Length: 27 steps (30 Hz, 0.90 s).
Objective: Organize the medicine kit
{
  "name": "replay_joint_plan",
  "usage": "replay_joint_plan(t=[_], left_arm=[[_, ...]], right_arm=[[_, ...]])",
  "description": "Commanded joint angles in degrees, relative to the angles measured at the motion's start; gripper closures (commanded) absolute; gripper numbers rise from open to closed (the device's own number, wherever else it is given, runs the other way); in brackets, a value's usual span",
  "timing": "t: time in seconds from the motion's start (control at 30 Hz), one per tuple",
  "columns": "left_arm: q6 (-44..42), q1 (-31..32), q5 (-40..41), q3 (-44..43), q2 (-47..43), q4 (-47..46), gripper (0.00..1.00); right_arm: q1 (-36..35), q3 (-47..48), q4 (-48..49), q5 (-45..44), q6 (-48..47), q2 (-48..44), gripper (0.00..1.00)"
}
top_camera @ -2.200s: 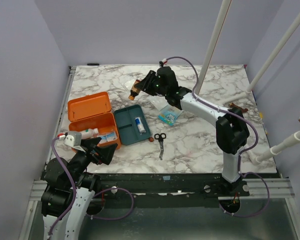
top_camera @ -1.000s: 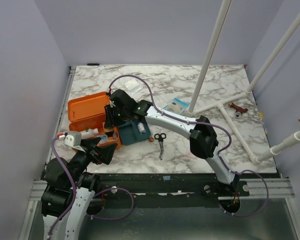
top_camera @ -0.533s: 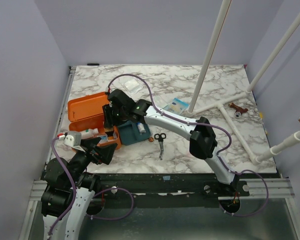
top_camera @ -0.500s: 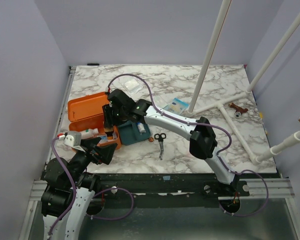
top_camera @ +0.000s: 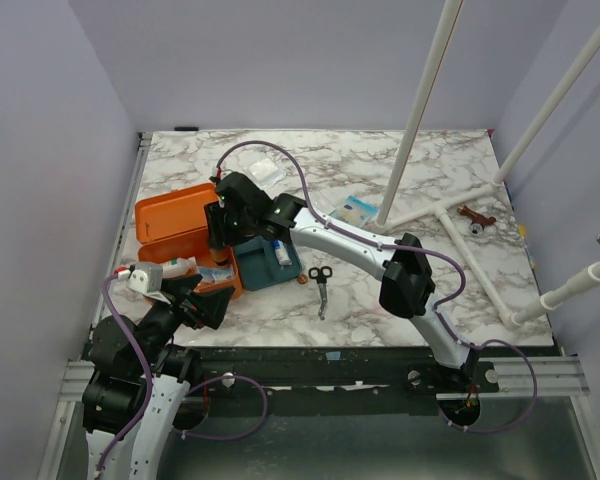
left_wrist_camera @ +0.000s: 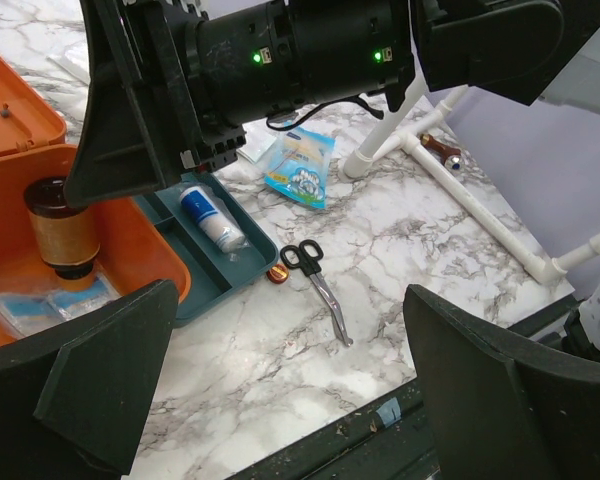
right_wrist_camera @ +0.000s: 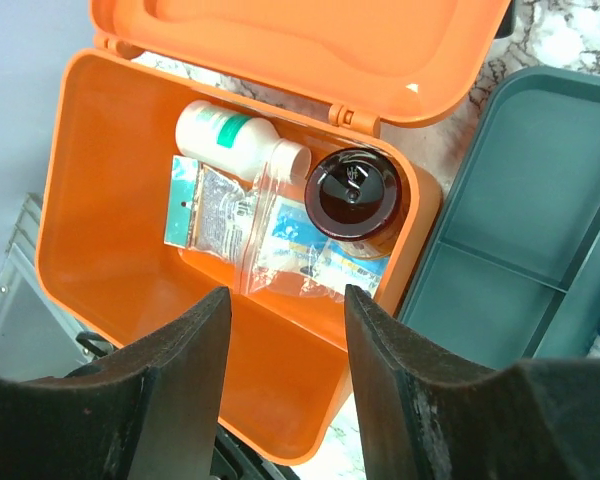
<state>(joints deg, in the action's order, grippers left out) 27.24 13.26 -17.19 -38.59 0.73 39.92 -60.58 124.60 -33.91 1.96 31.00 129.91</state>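
The medicine kit (top_camera: 170,215) is an orange box lying open at the left, with its lid folded back. In the right wrist view the kit (right_wrist_camera: 110,280) holds a white bottle (right_wrist_camera: 225,130), clear packets (right_wrist_camera: 250,235) and an upside-down amber bottle with its dark base up. My right gripper (right_wrist_camera: 283,310) hovers open above the box, just off the amber bottle, with nothing between its fingers. In the top view it (top_camera: 218,226) hangs over the kit's hinge side. My left gripper (left_wrist_camera: 300,380) is wide open and empty near the table's front edge, beside the kit's near corner (top_camera: 202,305).
A dark teal tray (top_camera: 255,262) holding a white tube (left_wrist_camera: 208,215) lies right of the kit. Scissors (top_camera: 321,283) and a small orange cap (left_wrist_camera: 277,274) lie beside it. Farther back are a blue packet (top_camera: 355,211), a clear packet (top_camera: 263,170) and white pipes (top_camera: 450,215).
The right arm brought the amber bottle from mid-table into the kit. Over the last second its jaws spread and the gripper drew back slightly. The left arm stayed still.
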Motion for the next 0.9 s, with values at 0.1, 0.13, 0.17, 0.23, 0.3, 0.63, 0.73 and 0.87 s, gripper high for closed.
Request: replay_joint_plan(t=[0.1,0.13,0.17,0.23,0.3,0.63,0.73,0.87], left_arm=[[-0.4,0.2,-0.4,0.1,-4.2,-0.6,0.01],[-0.4,0.2,-0.4,0.0,-4.2,-0.6,0.02],[-0.4,0.2,-0.4,0.1,-4.2,-0.7,0.02],[-0.4,0.3,-0.5,0.1,-4.3,-0.6,0.02],[-0.4,0.2,-0.4,0.1,-4.4,-0.7,0.01],[-0.3,0.2,0.1,-0.1,-4.8,-0.5,0.02],[-0.4,0.3,0.3,-0.4,-4.1,-0.4,0.02],[-1.1,0.4,1.9,-2.7,-1.7,0.9,0.01]], right_arm=[[-0.3,2.0,-1.5,-1.3,-0.3,0.1,0.48],[-0.3,1.9,-1.4,-1.5,-0.3,0.0,0.48],[-0.3,1.8,-1.4,-1.5,-0.4,-0.1,0.48],[-0.3,1.7,-1.2,-1.6,-0.3,-0.2,0.47],[-0.3,1.9,-0.8,-1.4,-0.4,0.1,0.47],[-2.1,3.1,0.2,-6.8,-2.8,1.7,0.46],[-3.0,-1.4,4.6,-8.9,-2.8,-0.4,0.44],[-3.2,-8.8,9.8,-11.2,-1.3,-5.3,0.43]])
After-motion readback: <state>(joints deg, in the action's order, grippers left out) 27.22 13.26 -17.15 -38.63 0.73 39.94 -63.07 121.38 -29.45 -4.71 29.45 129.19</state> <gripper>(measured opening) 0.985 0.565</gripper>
